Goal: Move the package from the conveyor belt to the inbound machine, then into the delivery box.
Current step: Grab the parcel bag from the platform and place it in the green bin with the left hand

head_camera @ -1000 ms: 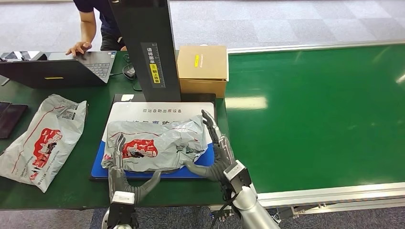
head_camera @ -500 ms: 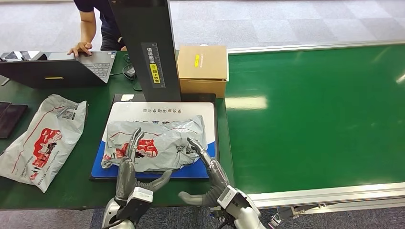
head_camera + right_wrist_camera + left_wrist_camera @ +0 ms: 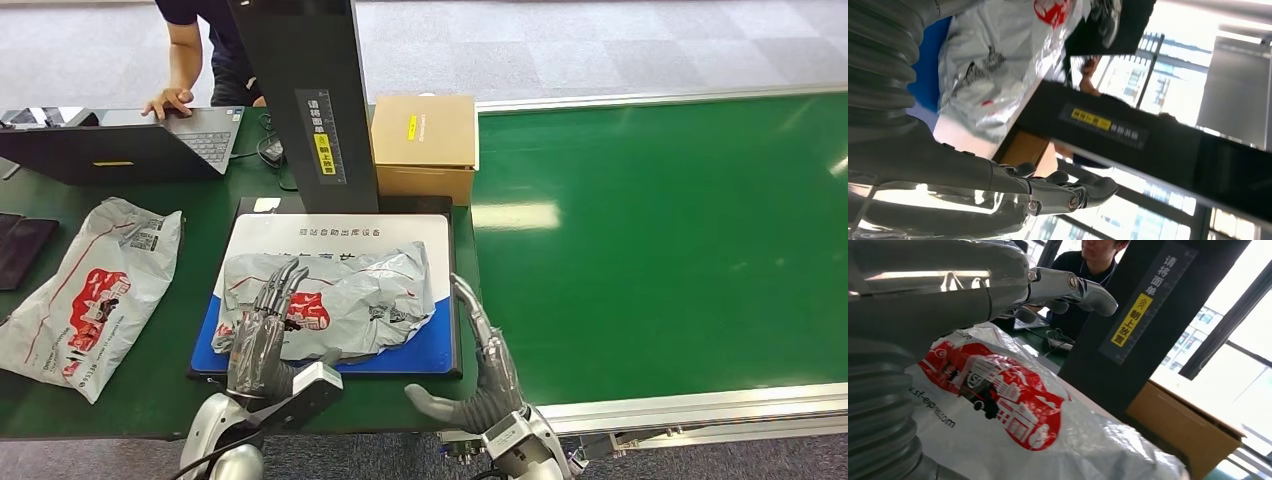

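So, left to right across the tabletop (image 3: pixel 160 385): a spare grey mailer bag (image 3: pixel 90 285) lies flat at the far left, near a laptop (image 3: pixel 125 145) that a person (image 3: pixel 195 50) is leaning over. Neither has budged.

Next is the inbound machine (image 3: pixel 335 235), a flat white-and-blue pad with a black post rising from its back edge. The package (image 3: pixel 345 300), a crinkly grey bag with a red print, is sitting right on that pad, so I'd call the conveyor-to-machine leg done.

What changed in the last second is the hands. The left robot hand (image 3: pixel 262 335) was down at the near left corner of the package with its fingers around the edge. Now it lies on top of the bag's left end, fingers straight and spread over the red print. It's touching but not gripping, and the wrist view shows the same.

The right robot hand (image 3: pixel 483 375) was cupping the right end of the package. It has since pulled back toward the robot and now sits off the pad's near right corner, wide open and holding nothing.

Behind the pad sits a cardboard box (image 3: pixel 423 145), and the green conveyor belt (image 3: pixel 660 240) runs off to the right.

My read is the package has been let go for scanning. The box leg isn't started, and it'll need a fresh two-handed grab.
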